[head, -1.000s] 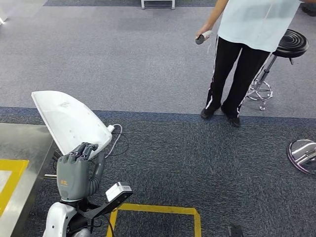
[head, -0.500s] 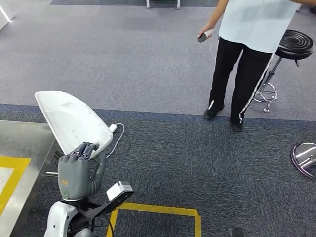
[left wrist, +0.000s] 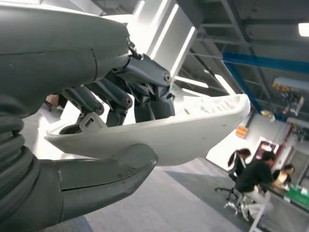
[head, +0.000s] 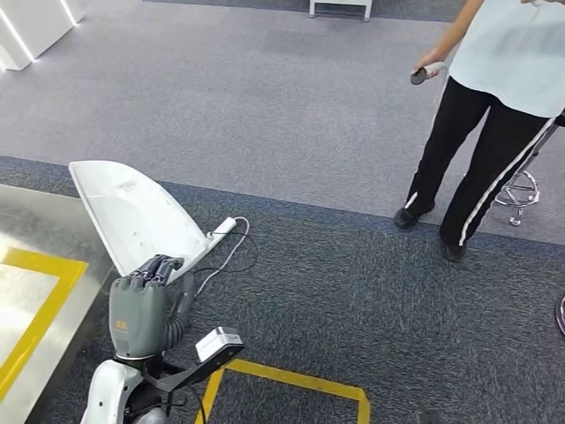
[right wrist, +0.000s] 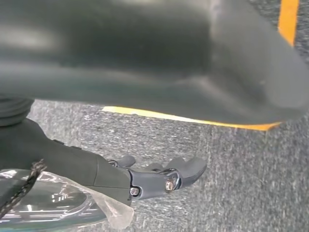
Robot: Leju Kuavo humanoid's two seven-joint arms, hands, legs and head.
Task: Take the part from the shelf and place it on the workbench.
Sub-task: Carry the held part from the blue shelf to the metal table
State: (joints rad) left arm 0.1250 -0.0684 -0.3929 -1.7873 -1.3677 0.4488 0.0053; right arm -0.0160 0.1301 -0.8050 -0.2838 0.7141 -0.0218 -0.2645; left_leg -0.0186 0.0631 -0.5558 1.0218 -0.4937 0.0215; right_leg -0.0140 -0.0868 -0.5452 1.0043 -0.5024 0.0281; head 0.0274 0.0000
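- Nearest, at 7 o'clock, left hand (head: 139, 311) clamps the white part (head: 137, 215); right hand (right wrist: 160, 178) hangs empty, fingers loosely apart.
- At 9 o'clock, the workbench (head: 26, 231) waits; placing remains.
- Far, at 2 o'clock, a person (head: 494, 106) stands.

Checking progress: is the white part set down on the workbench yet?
No: the left hand grips the white part, tilted in the air beside the workbench.

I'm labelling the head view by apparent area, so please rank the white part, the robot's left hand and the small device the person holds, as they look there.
1. White part: largest.
2. Left hand: smaller, though it sits nearer the camera.
3. Device in the person's hand: smallest, but it is farthest away, so its true size is unsure.
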